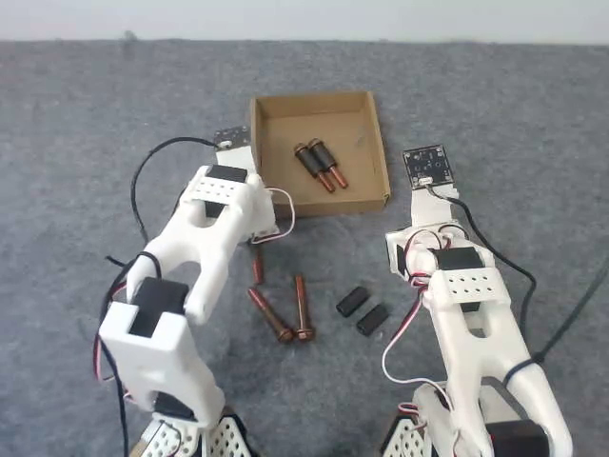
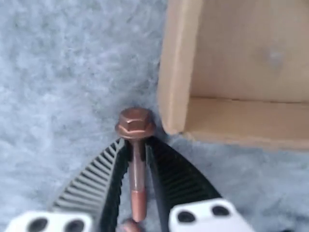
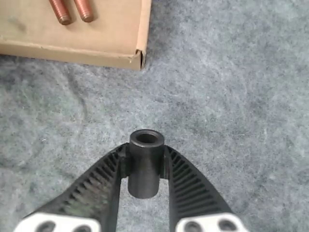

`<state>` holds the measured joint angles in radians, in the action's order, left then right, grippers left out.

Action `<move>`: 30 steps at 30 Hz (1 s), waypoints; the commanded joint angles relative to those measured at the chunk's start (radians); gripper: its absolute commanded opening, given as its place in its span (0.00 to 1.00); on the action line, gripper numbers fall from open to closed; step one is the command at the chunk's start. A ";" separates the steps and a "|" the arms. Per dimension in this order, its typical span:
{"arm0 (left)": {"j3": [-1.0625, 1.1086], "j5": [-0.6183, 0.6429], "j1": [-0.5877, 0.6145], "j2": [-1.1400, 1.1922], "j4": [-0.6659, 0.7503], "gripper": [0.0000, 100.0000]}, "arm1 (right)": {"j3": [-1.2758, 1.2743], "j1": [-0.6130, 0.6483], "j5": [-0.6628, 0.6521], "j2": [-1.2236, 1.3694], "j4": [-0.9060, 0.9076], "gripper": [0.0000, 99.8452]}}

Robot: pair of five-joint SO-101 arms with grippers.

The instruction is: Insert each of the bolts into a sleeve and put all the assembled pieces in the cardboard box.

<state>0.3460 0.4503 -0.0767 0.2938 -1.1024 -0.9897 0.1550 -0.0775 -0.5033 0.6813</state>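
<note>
Left gripper [image 2: 137,147] clamps a bolt [image 2: 135,123] by its shank, head just beside the cardboard box [image 2: 176,67] corner; right gripper [image 3: 145,155] pinches a sleeve [image 3: 146,140]. Between the arms, two loose bolts [image 1: 302,305] and two loose sleeves [image 1: 351,302] lie on the desk [image 1: 76,114]; at 12 o'clock from them, the box holds two assembled pieces [image 1: 309,158].

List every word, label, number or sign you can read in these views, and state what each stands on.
No text can be read.
The box, bolt and sleeve bear no print.
The dark board beside the box has pale marks that are too small to read.
</note>
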 commanded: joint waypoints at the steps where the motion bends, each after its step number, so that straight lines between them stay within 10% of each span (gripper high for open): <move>1: -0.039 -0.135 0.078 -0.011 -0.012 0.01 | 0.009 -0.005 -0.023 -0.047 -0.021 0.01; 11: -0.064 -0.331 0.175 -0.011 -0.032 0.01 | 0.009 -0.005 -0.023 -0.047 -0.021 0.01; 30: -0.159 -0.333 0.180 0.112 -0.129 0.09 | 0.009 -0.010 -0.023 -0.047 -0.019 0.01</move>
<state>0.2340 0.1235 0.1013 0.3813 -1.2068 -0.9897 0.1550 -0.0775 -0.5033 0.6813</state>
